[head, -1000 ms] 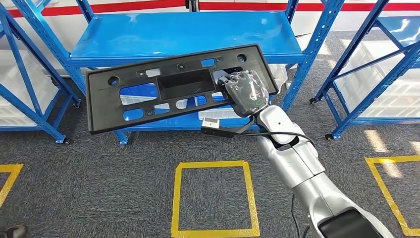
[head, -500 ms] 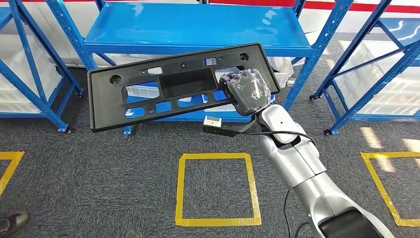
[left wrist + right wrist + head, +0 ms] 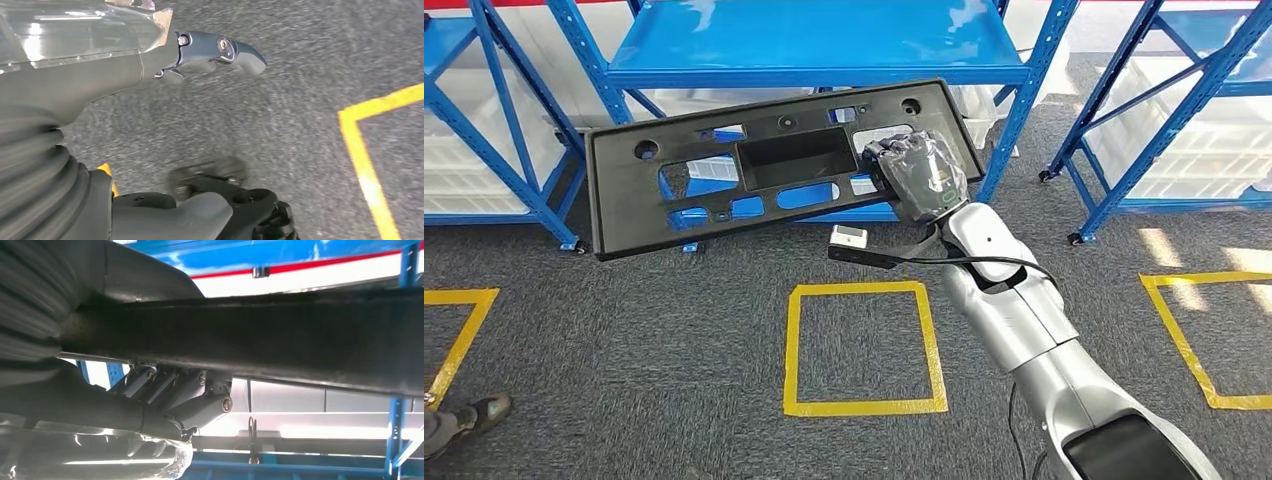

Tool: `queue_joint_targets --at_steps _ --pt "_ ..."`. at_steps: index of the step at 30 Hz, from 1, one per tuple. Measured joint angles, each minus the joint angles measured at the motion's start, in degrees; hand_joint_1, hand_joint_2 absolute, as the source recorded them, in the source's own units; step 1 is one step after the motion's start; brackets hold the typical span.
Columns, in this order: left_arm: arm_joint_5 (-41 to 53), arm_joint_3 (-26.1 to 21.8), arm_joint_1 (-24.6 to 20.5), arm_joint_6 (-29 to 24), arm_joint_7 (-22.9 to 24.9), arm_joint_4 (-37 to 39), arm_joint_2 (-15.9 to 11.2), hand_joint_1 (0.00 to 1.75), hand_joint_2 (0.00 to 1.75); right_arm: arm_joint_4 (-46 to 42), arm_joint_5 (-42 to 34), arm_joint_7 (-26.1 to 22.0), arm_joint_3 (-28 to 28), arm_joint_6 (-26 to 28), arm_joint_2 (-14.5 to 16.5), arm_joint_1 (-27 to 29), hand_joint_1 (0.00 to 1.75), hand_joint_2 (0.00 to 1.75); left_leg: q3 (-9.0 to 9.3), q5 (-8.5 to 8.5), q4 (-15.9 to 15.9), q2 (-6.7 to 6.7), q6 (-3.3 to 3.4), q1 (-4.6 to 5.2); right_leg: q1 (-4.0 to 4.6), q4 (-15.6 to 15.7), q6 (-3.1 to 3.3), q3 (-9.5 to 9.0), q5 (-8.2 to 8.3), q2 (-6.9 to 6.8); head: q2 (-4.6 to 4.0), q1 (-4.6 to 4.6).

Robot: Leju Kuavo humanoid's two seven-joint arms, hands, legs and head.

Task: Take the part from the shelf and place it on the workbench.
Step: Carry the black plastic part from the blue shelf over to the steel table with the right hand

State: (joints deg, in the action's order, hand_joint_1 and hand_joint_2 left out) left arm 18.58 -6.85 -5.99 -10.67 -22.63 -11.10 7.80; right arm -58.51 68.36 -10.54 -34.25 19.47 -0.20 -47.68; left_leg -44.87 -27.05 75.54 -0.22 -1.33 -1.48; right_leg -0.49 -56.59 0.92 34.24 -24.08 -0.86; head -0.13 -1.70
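The part (image 3: 674, 190) is a long black plastic panel with a rectangular recess and several cut-outs. It hangs in the air in front of the blue shelf (image 3: 824, 45), tilted, its left end lower. My right hand (image 3: 921, 175), wrapped in clear film, grips the panel's right end from the near edge. In the right wrist view the part (image 3: 300, 340) runs across as a dark band with my fingers (image 3: 185, 390) curled against its underside. My left hand (image 3: 125, 65) hangs over the grey carpet, fingers (image 3: 220, 50) apart, holding nothing.
Blue racks with white bins (image 3: 1184, 130) stand to the right and left of the shelf. A yellow tape square (image 3: 864, 405) marks the carpet before me, with more tape at both sides. A person's shoe (image 3: 464, 420) is at the lower left.
The whole picture has shifted: the shelf and the floor square have slid upward in view, so the camera moved. My right hand keeps its grip on the panel, held in much the same pose.
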Motion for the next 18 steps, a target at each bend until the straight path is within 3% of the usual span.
queue_joint_targets --at_steps 2,3,4,5,6,8,9,10,12,13,14,16,17,18 --pt "0.0 -0.1 0.0 0.0 0.0 0.0 -0.1 0.0 1.75 0.1 -0.4 -0.1 0.0 0.0 0.0 0.0 1.66 1.75 4.23 2.78 -1.7 0.06 -0.81 -0.72 -0.35 -0.5 -0.72 2.43 1.64 -0.06 0.0 -0.02" --pt "0.0 -0.2 -0.1 0.0 0.0 0.0 -0.1 0.0 1.75 0.2 -0.4 -0.2 0.0 -0.1 0.0 -0.1 1.66 1.75 7.72 1.88 -5.5 0.04 -1.12 -0.87 -0.41 -0.9 -1.17 3.47 2.26 -0.06 0.0 -0.07" --pt "0.0 -0.2 -0.2 -0.1 -0.1 -0.1 -0.1 0.0 1.75 0.2 -0.5 -0.3 0.1 -0.1 0.0 -0.2 1.66 1.75 11.0 0.14 -9.8 -0.05 -1.02 -0.88 -0.42 -1.4 -1.65 4.29 2.81 -0.08 0.0 -0.02" --pt "0.0 -0.3 -0.4 -0.1 -0.1 -0.1 -0.1 0.0 1.75 0.2 -0.5 -0.3 0.2 -0.1 0.0 -0.3 1.66 1.75 13.29 -1.68 -13.3 -0.1 -0.65 -0.74 -0.31 -1.6 -2.14 4.79 3.39 -0.13 0.0 0.04" --pt "0.0 -0.3 -0.5 -0.1 -0.2 -0.1 -0.1 0.0 1.75 0.2 -0.6 -0.4 0.2 -0.1 0.0 -0.5 1.66 1.75 14.43 -2.97 -15.6 -0.15 -0.04 -0.38 -0.23 -1.5 -2.6 5.09 4.05 -0.18 0.0 0.08" --pt "0.0 -0.4 -0.4 -0.1 -0.2 -0.1 -0.1 0.0 1.75 0.4 -0.6 -0.4 0.2 -0.1 0.0 -0.6 1.66 1.75 13.78 -2.01 -16.5 0.08 1.54 0.02 -0.27 -1.2 -3.38 5.59 4.98 -0.19 0.0 0.24" --pt "0.0 -0.4 -0.3 -0.1 -0.2 -0.1 -0.1 0.0 1.75 0.6 -0.6 -0.4 0.1 -0.1 -0.1 -0.5 1.66 1.75 13.18 -1.21 -16.5 0.24 2.28 0.12 -0.39 -1.7 -3.41 6.16 4.13 -0.11 0.0 0.32" --pt "0.0 -0.5 -0.3 -0.1 -0.1 -0.1 -0.1 0.0 1.75 0.7 -0.6 -0.5 0.1 -0.1 -0.1 -0.4 1.66 1.75 12.4 -0.27 -16.7 0.43 2.91 0.08 -0.5 -3.5 -3.19 7.09 2.04 -0.02 0.0 0.46" --pt "-0.1 -0.7 -0.2 -0.1 -0.1 0.0 -0.2 0.0 1.75 0.9 -0.5 -0.5 0.1 -0.1 -0.2 -0.3 1.66 1.75 10.49 1.49 -16.7 0.61 3.58 0.06 -0.64 -10.1 -2.56 9.15 -3.96 0.18 0.0 0.64" --pt "-0.2 -0.7 -0.3 -0.1 -0.1 0.0 -0.2 0.0 1.75 1.0 -0.5 -0.5 0.1 -0.1 -0.2 -0.3 1.66 1.75 9.41 2.38 -16.7 0.65 3.61 0.07 -0.66 -14.1 -2.64 9.87 -6.15 0.27 0.0 0.69" --pt "-0.2 -0.8 -0.3 -0.1 -0.1 0.0 -0.2 0.0 1.75 1.1 -0.5 -0.5 0.1 -0.1 -0.2 -0.3 1.66 1.75 8.3 3.27 -16.6 0.69 3.54 0.07 -0.67 -17.4 -3.06 9.94 -6.9 0.35 0.0 0.7" --pt "-0.4 -0.9 -0.2 -0.1 -0.2 0.0 -0.2 0.0 1.75 1.2 -0.5 -0.5 0.1 -0.1 -0.1 -0.3 1.66 1.75 6.09 5.0 -16.6 0.8 3.21 0.01 -0.73 -19.6 -4.39 7.95 -5.26 0.46 0.0 0.71" --pt "-0.4 -0.9 -0.2 -0.1 -0.2 0.0 -0.2 0.0 1.75 1.3 -0.5 -0.5 0.1 -0.1 0.0 -0.3 1.66 1.75 5.05 5.86 -16.5 0.86 2.93 -0.06 -0.83 -17.8 -4.89 5.43 -4.1 0.46 0.0 0.7" --pt "-0.5 -0.9 -0.2 -0.1 -0.3 -0.1 -0.2 0.0 1.75 1.3 -0.5 -0.5 0.1 -0.1 0.2 -0.4 1.66 1.75 4.19 6.66 -16.4 0.87 2.56 -0.05 -0.93 -14.1 -4.99 1.79 -4.19 0.49 0.0 0.74"
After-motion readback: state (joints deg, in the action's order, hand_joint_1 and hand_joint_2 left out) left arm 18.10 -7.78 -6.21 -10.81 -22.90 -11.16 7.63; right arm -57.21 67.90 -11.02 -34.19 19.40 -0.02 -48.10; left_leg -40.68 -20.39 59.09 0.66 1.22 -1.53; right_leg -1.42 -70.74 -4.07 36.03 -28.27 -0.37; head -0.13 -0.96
